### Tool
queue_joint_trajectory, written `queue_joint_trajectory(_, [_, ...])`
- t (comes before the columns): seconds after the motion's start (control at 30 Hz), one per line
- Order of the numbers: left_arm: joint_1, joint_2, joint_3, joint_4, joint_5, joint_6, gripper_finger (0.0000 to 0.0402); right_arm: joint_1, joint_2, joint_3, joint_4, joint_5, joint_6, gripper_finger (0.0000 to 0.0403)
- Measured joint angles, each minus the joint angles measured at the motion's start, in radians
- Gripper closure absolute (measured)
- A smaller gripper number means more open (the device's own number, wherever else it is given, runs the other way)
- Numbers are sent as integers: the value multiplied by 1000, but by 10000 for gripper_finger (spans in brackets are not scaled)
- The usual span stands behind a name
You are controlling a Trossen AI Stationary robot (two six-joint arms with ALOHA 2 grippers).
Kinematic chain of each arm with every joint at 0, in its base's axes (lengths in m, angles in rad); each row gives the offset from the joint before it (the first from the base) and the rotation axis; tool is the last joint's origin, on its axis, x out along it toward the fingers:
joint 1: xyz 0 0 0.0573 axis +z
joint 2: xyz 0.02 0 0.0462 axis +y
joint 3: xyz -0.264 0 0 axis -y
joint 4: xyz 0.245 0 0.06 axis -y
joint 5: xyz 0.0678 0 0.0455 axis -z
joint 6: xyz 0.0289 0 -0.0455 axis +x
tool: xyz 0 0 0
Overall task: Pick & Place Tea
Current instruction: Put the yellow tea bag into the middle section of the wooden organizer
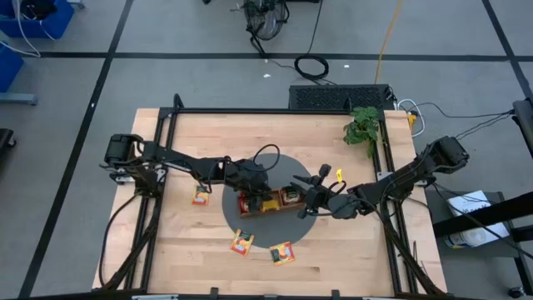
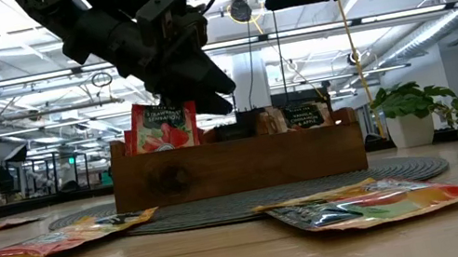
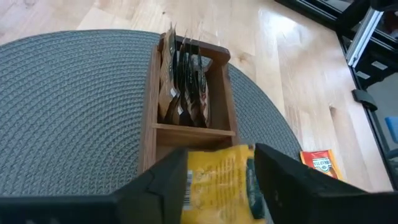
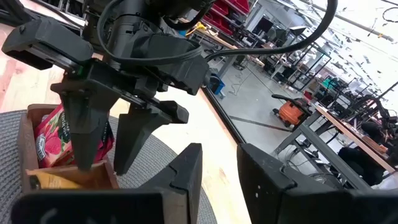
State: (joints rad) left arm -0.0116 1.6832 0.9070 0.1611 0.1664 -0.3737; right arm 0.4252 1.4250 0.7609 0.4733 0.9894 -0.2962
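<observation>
The wooden tray (image 1: 271, 202) sits on a round grey mat (image 1: 250, 218). Red tea packets (image 2: 162, 126) stand upright in one end compartment and dark ones (image 3: 183, 81) in the other. A yellow tea packet (image 3: 217, 177) lies in the middle compartment. My left gripper (image 3: 219, 152) hangs open just above it, slanting down, a finger on either side. My right gripper (image 4: 219, 162) waits open and holds nothing beside the tray's right end (image 1: 310, 202). Loose tea packets (image 1: 200, 196) (image 1: 241, 243) (image 1: 282, 253) lie flat on the table. My left gripper has its open fingers (image 3: 168, 180) close beside the yellow packet's two side edges (image 3: 194, 180), coming from above at a slant. The packet rests in the tray's middle compartment. Whether the fingers touch it I cannot tell.
A potted plant (image 1: 363, 125) stands at the table's far right corner. A small yellow object (image 1: 339, 174) is on my right arm's cable. The table's black frame (image 1: 275, 111) runs along its edges. Bare wood lies along the near edge.
</observation>
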Motion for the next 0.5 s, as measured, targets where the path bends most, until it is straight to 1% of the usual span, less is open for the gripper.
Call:
queue_joint_trajectory(0.1, [8,-25,-1,-3,1,1,195,0,0,0,0,0,0,312])
queue_joint_trajectory(0.23, [18,-86,0,-3,0,2,182,1,0,0,-1,-3,12,312])
queue_joint_trajectory(0.27, [16,-104,0,-1,0,5,182,2,0,0,-10,-30,28,312])
queue_joint_trajectory(0.3, [11,-121,0,2,0,11,182,2,0,0,-23,-95,46,312])
queue_joint_trajectory(0.33, [6,-137,0,4,1,21,183,0,0,0,-39,-201,71,312])
queue_joint_trajectory(0.4, [-7,-169,0,-1,1,46,186,-10,8,0,-53,-465,119,312])
queue_joint_trajectory(0.43, [-14,-186,0,-2,1,61,187,-16,25,0,-39,-579,131,313])
queue_joint_trajectory(0.47, [-21,-204,0,1,1,80,189,-18,43,1,-31,-635,135,317])
queue_joint_trajectory(0.5, [-29,-223,0,5,1,98,190,-17,61,1,-33,-644,135,323])
